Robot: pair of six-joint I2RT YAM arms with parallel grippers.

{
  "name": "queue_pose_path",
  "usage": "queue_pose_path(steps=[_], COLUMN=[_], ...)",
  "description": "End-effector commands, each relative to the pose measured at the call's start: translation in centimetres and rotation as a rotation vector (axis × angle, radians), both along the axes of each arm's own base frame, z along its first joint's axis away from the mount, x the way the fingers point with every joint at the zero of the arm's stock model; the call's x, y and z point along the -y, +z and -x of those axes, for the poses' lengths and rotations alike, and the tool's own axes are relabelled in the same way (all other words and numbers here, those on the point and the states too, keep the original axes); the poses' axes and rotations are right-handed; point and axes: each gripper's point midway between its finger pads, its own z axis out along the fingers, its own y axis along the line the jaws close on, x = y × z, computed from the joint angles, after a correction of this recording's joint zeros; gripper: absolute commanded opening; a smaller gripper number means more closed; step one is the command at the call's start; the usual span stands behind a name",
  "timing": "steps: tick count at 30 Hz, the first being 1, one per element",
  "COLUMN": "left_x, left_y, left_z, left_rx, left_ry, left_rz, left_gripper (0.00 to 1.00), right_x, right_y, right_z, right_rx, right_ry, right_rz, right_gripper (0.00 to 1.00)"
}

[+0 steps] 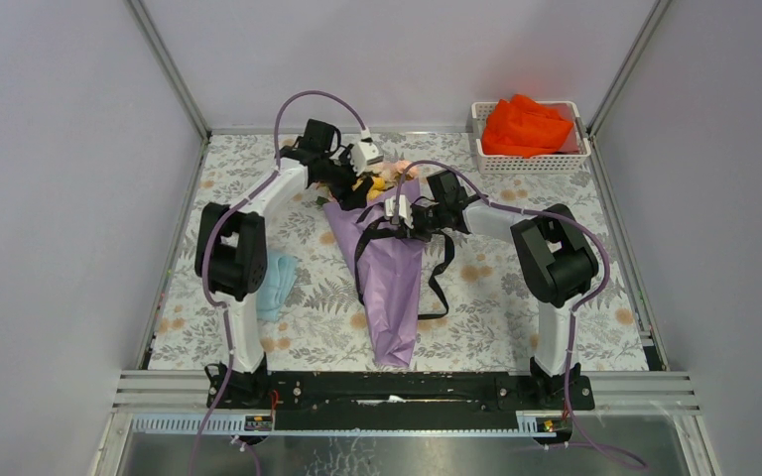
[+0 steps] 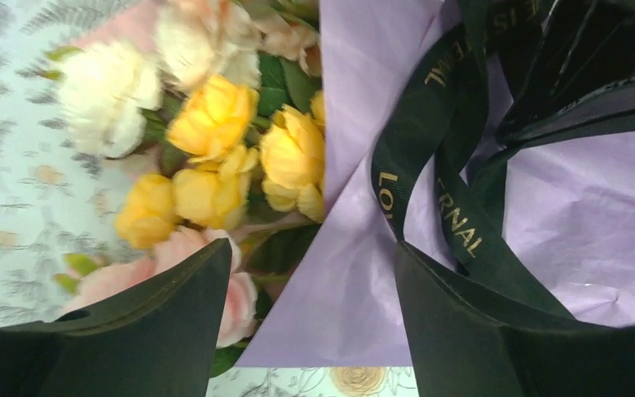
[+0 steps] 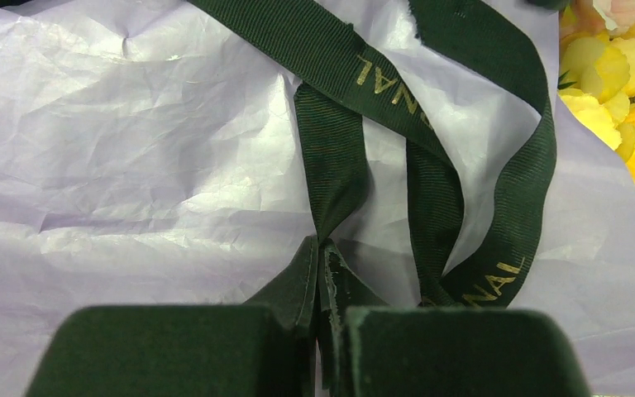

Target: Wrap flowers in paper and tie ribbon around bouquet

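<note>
We see our right claw [image 3: 328, 318] pinched shut on the ribbon [image 3: 331, 149] over the paper [image 3: 132, 165]; our left claw [image 2: 312, 273] gapes empty, flowers [image 2: 215, 124] at ten o'clock.

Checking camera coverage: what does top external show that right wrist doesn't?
Top external only: the basket with orange cloth, the light blue cloth, and the whole bouquet cone lying on the table. Right wrist only: the right gripper shut on the ribbon, with the gold lettering visible. Both: purple paper, ribbon, yellow roses.
</note>
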Motion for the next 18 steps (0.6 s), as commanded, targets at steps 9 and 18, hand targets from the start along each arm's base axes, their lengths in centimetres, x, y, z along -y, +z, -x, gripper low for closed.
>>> queue_pose_path(steps=[9,18], left_x=[2.6,3.8], left_y=[-2.5,1.4], left_z=[0.9,3.1], left_rx=[-0.092,-0.097], left_ry=[-0.106,-0.178], left_rz=[0.072,0.169], left_gripper=[0.70,0.75], right_x=[-0.1,-0.2], right_y=[2.8,2.8], right_z=[0.0,0.0], right_rx=[0.054,0.051], right_ry=[0.010,0.012], right_rz=[-0.045,-0.045], right_gripper=[0.00,0.00])
